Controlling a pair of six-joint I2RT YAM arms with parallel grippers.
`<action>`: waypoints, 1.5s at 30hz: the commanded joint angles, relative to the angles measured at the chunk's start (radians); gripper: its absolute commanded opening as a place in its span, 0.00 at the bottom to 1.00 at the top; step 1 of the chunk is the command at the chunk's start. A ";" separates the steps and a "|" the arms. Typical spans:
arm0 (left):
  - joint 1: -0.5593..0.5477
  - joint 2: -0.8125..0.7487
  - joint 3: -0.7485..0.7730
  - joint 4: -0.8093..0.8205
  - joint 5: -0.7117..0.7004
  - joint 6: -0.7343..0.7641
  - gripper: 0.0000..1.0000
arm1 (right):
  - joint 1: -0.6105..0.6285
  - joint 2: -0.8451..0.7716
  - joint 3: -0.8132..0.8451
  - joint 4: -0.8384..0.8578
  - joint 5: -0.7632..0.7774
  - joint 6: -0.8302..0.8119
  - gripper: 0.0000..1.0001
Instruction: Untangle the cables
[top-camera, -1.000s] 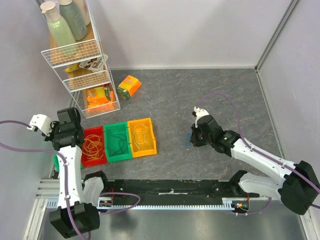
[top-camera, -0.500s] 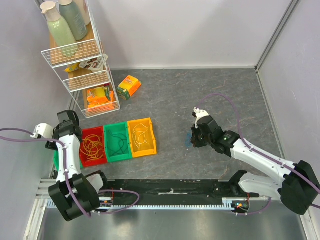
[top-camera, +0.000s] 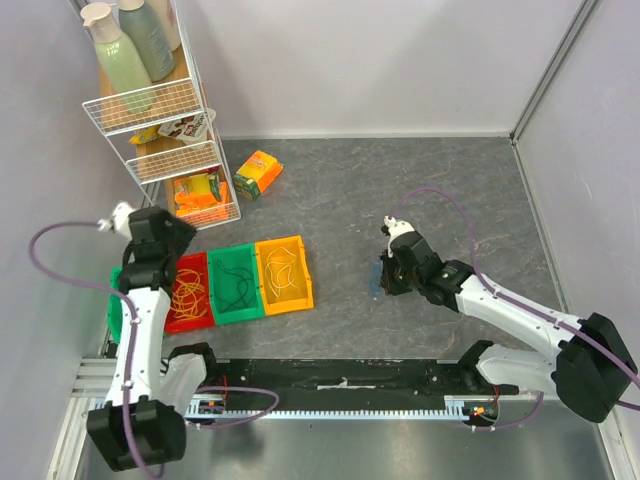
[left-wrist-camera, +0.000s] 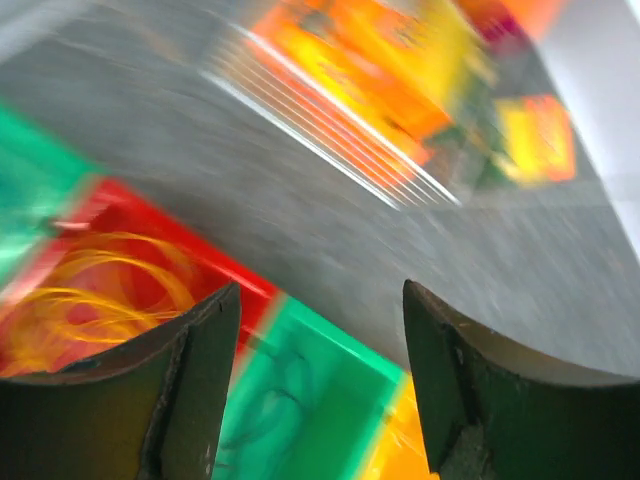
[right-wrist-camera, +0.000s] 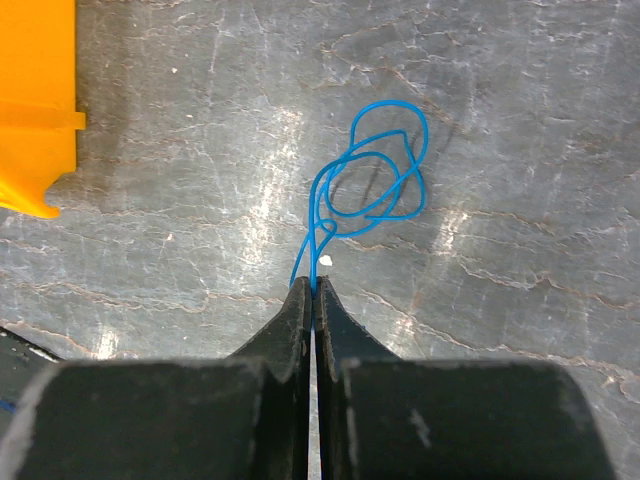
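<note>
A blue cable (right-wrist-camera: 375, 170) lies looped on the grey floor, and my right gripper (right-wrist-camera: 313, 287) is shut on its near end. From above, that gripper (top-camera: 386, 277) stands right of the bins with the blue cable (top-camera: 376, 287) at its tip. Orange cables (top-camera: 187, 292) lie in the red bin (top-camera: 186, 259). Dark green cables (top-camera: 236, 285) are in the green bin (top-camera: 230, 252), and yellow cables (top-camera: 283, 272) in the orange bin (top-camera: 279, 242). My left gripper (top-camera: 172, 238) hovers above the red bin's far left corner. In its blurred wrist view the left gripper (left-wrist-camera: 320, 300) is open and holds nothing.
A white wire rack (top-camera: 170, 150) with bottles and snack packs stands at the back left, close to my left arm. An orange and green packet (top-camera: 258, 173) lies beside it. Another green bin (top-camera: 114, 312) sits left of the red one. A black rail (top-camera: 340, 375) runs along the near edge.
My left arm has swung from the far left towards the bins and rack, and its gripper has opened. The right arm has barely moved, still pinching the blue cable.
</note>
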 joint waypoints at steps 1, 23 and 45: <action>-0.221 -0.050 -0.007 0.253 0.366 0.097 0.73 | 0.000 0.015 0.008 0.055 -0.038 0.003 0.00; -0.863 0.202 -0.202 0.847 0.871 0.299 0.67 | 0.002 -0.224 -0.012 0.151 -0.232 -0.080 0.06; -0.969 0.444 -0.119 0.796 0.782 0.260 0.66 | 0.000 -0.083 -0.075 0.121 -0.092 0.014 0.59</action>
